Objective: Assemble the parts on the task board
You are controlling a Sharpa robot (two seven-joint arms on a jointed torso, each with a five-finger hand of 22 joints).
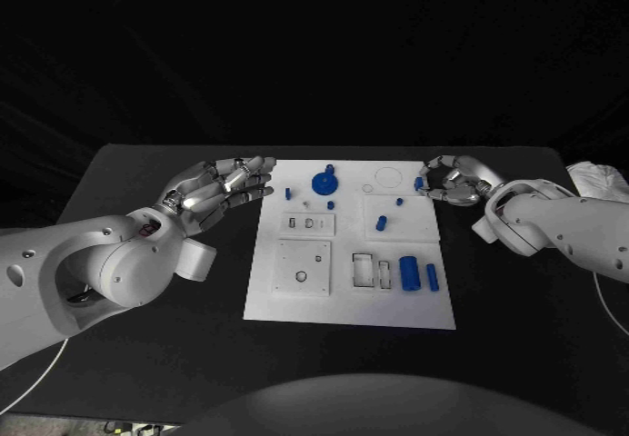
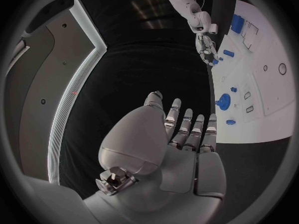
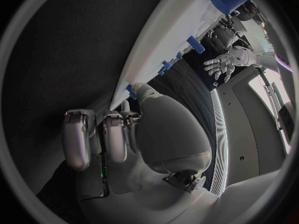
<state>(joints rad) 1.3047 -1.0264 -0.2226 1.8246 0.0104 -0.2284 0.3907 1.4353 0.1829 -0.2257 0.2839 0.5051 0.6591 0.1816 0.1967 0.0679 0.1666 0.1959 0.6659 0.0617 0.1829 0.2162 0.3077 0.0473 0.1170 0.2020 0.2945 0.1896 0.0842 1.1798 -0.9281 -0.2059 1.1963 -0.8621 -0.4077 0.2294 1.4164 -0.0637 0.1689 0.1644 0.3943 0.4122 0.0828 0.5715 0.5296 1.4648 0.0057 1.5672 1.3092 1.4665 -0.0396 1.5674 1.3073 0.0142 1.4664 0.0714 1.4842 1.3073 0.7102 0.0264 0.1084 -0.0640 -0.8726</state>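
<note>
Flat white rectangular task board (image 1: 300, 307) lies mid-table, long side running away from robot. Small blue plastic parts on it: round gear-like piece (image 1: 324, 184) at far end, two upright cylinders (image 1: 409, 272) near right edge.

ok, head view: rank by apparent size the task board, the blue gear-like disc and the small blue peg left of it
1. Task board, by far the largest.
2. Blue gear-like disc.
3. Small blue peg, smallest.
All three lie at about the same depth, so the ranking is safe.
</note>
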